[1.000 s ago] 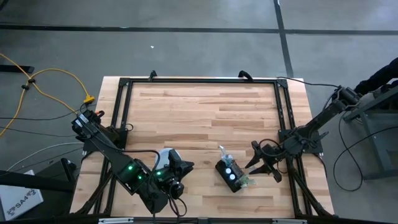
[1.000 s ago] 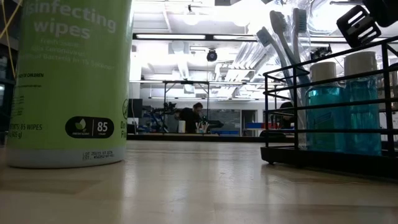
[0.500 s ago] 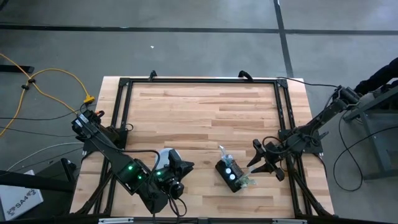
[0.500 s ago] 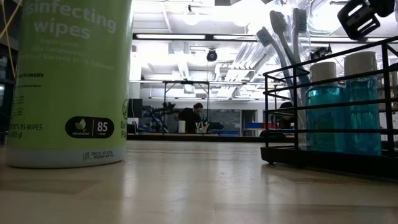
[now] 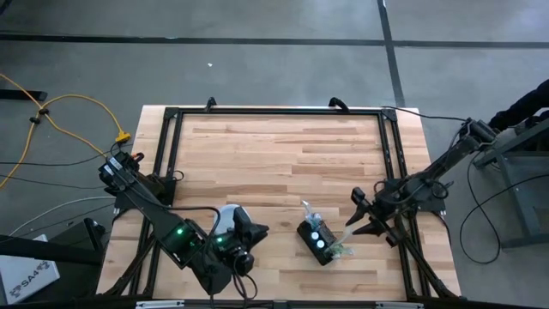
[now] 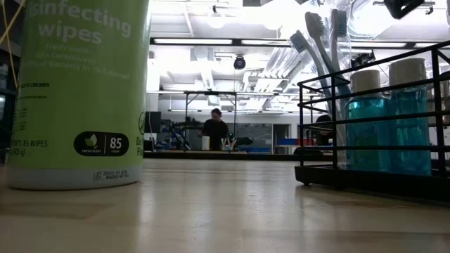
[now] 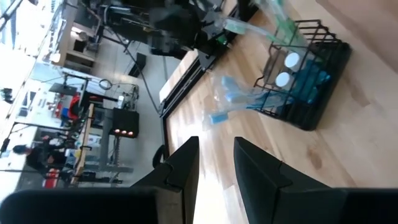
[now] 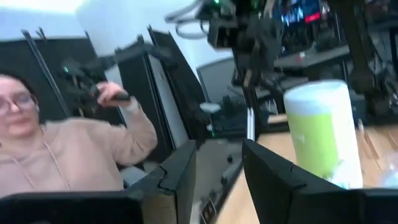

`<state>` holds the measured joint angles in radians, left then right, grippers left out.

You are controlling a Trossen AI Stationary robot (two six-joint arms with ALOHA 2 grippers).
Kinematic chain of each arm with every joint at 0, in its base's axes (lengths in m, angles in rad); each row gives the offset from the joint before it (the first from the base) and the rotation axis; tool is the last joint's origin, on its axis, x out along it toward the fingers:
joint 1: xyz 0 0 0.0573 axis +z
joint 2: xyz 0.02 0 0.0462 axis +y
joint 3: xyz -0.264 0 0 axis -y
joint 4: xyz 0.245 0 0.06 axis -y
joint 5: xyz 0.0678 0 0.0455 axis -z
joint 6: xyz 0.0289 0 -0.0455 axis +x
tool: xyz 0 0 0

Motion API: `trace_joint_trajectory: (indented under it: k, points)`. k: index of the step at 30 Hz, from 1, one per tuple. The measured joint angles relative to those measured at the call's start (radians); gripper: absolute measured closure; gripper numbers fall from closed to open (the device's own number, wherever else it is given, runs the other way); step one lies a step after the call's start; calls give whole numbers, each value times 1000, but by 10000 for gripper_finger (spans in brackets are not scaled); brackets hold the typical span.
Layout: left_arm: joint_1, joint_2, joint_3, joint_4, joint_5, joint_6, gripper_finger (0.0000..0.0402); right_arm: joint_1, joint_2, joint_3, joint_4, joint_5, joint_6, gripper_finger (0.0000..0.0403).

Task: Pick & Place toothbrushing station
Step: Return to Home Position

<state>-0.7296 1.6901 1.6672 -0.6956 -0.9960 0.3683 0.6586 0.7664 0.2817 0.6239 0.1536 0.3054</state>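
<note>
Clearance is what my next move turns on; the toothbrushing station (image 5: 319, 241) stands on the bench (image 5: 274, 146), right of centre and toward the lower edge of the high view, its long axis running diagonally; two white-capped blue bottles (image 6: 387, 116) and the toothbrushes (image 6: 320, 49) stand inside it. My right hand (image 5: 356, 215) is just beside it on the right, not touching, fingers spread and empty, tips pointing toward the station. My left hand (image 5: 253, 236) waits farther off on the opposite side, next to the wipes canister (image 6: 77, 91); its fingers (image 7: 186, 168) show a gap and hold nothing. So the right arm is nearer, and the station lies to its left and slightly lower in the high view; I judge the placing done, and would pull that hand out rightward, watching the brush ends that lean toward it.
</note>
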Motion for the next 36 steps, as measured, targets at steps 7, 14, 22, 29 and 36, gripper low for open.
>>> trace_joint_trajectory:
  k: [7,14,22,29,36]
  points:
    - [-14,0,0,5,-1,74,308,0,-43,0,71,4,-19,280]
    - [-5,0,0,70,0,73,308,0,-66,0,89,43,-41,280]
    - [58,-14,0,37,-216,-57,308,0,-93,0,77,230,-105,281]
    - [193,-194,-2,-214,166,-344,308,0,-219,0,5,144,-128,281]
    - [285,-295,-2,-320,283,-426,308,-1,-416,0,-192,109,-157,281]
